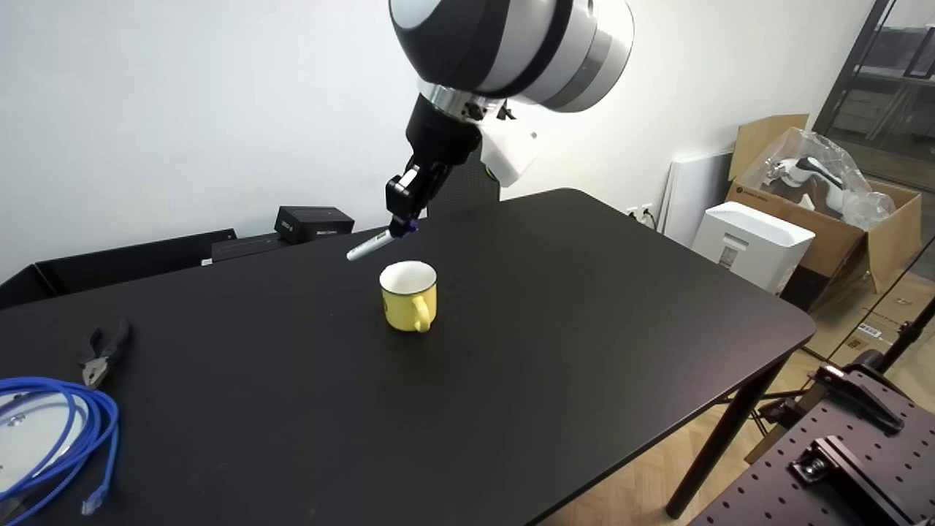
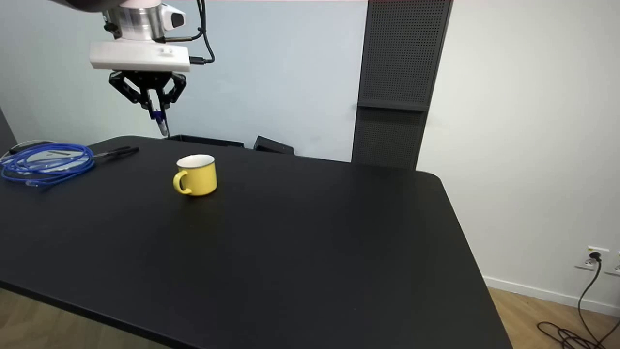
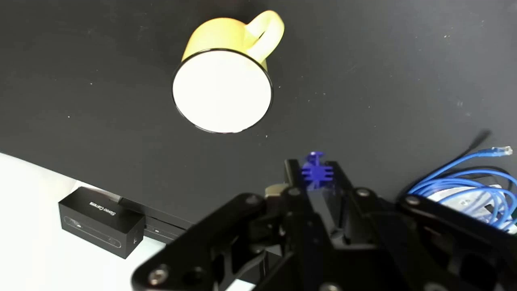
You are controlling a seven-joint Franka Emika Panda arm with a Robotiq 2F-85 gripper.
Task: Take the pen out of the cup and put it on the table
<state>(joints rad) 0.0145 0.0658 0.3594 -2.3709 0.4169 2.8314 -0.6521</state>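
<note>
The pen [image 1: 370,245], white with a dark blue cap end, is out of the cup and in my gripper [image 1: 403,221]. The fingers are shut on its blue cap end, and the white body sticks out, tilted downward. The pen [image 2: 163,128] and gripper [image 2: 157,112] also show in an exterior view, above the table's far part. In the wrist view the blue end of the pen [image 3: 317,172] sits between the fingertips [image 3: 312,165]; its body is hidden. The yellow cup [image 1: 409,303] stands upright on the black table [image 1: 584,329], apart from the gripper. The cup [image 2: 202,179] shows nothing inside.
A coiled blue cable [image 1: 102,438] over a white object and pliers [image 1: 102,356] lie on the table at one end. A black box [image 1: 314,223] stands just beyond the table's far edge, and it shows in the wrist view [image 3: 101,220].
</note>
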